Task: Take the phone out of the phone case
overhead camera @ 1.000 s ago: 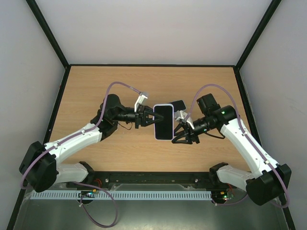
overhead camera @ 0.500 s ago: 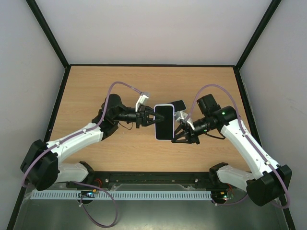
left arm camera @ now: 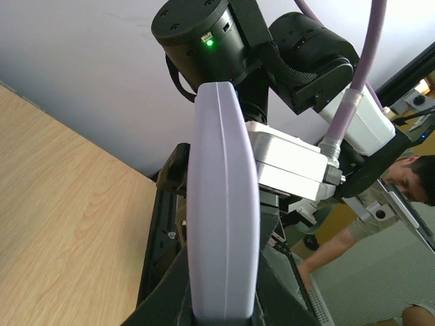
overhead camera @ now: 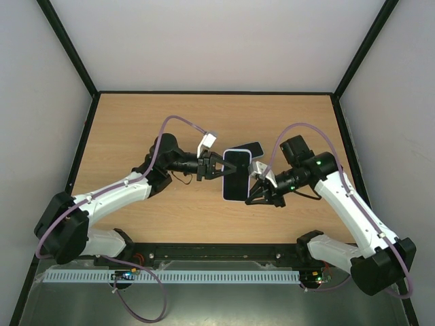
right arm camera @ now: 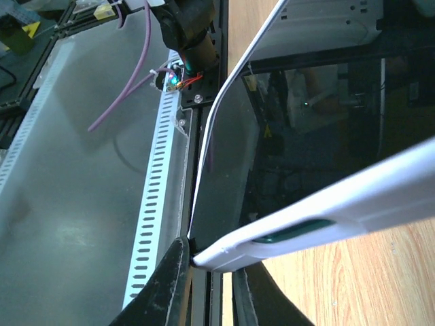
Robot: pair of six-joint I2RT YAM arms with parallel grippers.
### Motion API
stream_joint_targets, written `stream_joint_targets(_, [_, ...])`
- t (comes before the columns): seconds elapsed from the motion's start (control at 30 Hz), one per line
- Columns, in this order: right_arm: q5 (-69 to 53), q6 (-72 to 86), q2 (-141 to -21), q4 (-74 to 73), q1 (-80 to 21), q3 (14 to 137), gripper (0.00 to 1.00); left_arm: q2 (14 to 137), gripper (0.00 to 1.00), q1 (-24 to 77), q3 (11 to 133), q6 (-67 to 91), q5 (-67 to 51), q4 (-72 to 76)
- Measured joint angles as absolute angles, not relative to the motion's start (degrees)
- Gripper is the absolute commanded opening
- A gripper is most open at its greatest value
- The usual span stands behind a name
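The phone, black screen up, sits in a lilac case and is held in the air between both grippers. My left gripper is shut on the case's left long edge. In the left wrist view the lilac case stands edge-on between my fingers, with the gripper at the bottom. My right gripper is shut on the near right corner. In the right wrist view its jaws pinch that corner, where the dark screen meets the pale case edge. I cannot tell whether the phone has lifted from the case.
A small dark flat object shows just behind the phone's far right corner. The wooden table is walled by black frame posts and white panels. A slotted cable rail runs along the near edge.
Both grippers and the phone have shifted a little to the right and toward the near edge. The left arm has stretched out further. The left grip is unchanged; the right gripper has closed.
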State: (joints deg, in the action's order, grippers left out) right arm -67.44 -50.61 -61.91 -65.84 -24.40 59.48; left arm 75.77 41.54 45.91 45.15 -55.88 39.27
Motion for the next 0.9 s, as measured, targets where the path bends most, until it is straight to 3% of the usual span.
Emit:
stream_joint_targets(0.63, [-64.2, -48.8, -60.0, -61.6, -24.8, 57.8, 0.02, 77.4, 0.03, 41.6, 44.9, 59.1, -56.4, 46.1])
stream_joint_targets(0.9, [-64.5, -39.4, -59.5, -57.0, -23.4, 56.1, 0.11, 78.2, 0.03, 40.6, 44.5, 60.9, -55.0, 47.7])
